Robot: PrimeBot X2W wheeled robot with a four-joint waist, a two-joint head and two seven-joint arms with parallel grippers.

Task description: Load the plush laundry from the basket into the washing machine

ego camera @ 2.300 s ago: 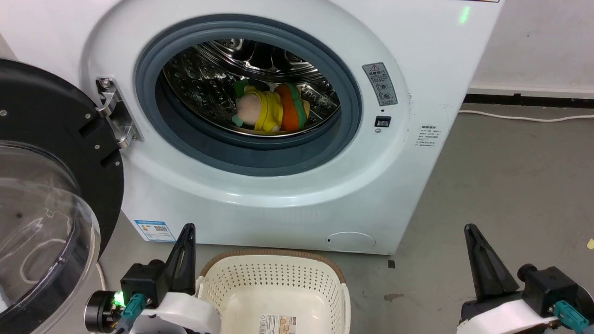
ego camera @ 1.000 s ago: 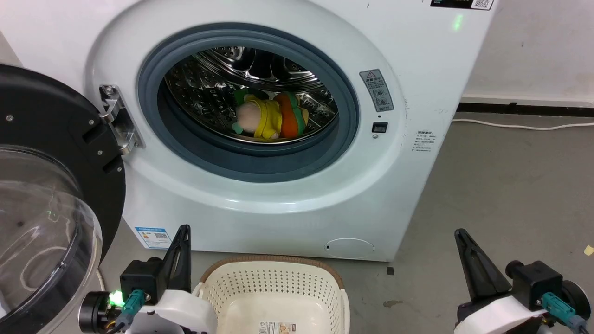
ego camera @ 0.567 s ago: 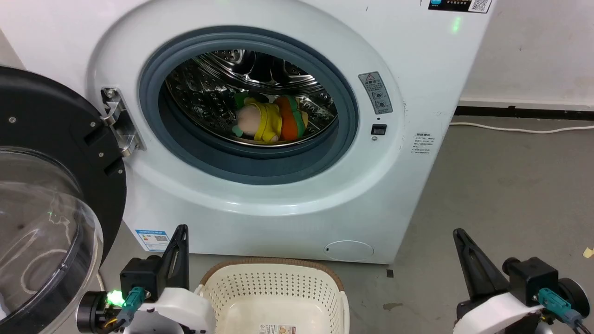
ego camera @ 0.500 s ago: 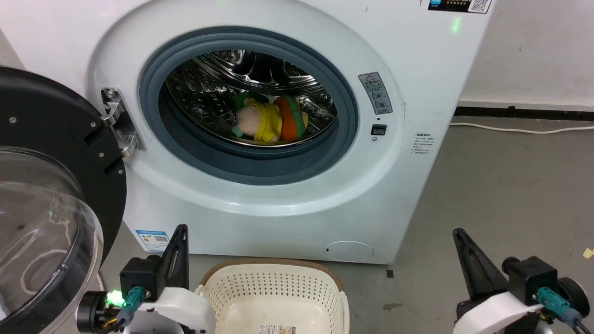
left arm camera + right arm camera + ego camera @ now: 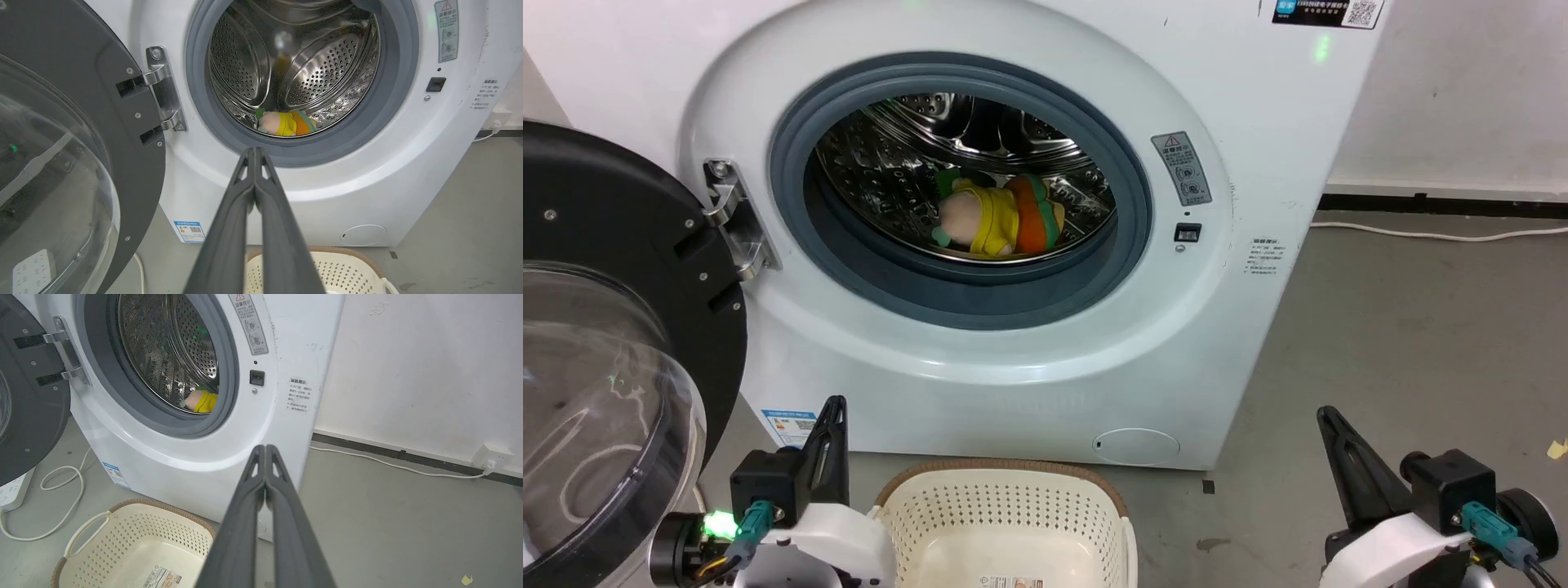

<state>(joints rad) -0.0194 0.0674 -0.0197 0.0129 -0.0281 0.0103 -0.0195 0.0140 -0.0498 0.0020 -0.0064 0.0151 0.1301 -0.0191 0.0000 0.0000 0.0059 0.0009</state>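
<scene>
In the washing machine point(image 5: 1045, 384), plush laundry point(image 5: 1001, 219), unmoved since earlier.

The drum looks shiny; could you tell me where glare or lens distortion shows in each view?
Head view: reflections streak the door's dome window; a green glint marks the washing machine upper right. Left wrist view: bright highlights on the steel drum. Right wrist view: even light; the machine's side edge leans.

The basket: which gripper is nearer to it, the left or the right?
Left. The left gripper stands close beside the basket, at its left rim. The right gripper is far off to the basket's right, with bare floor between them.
</scene>
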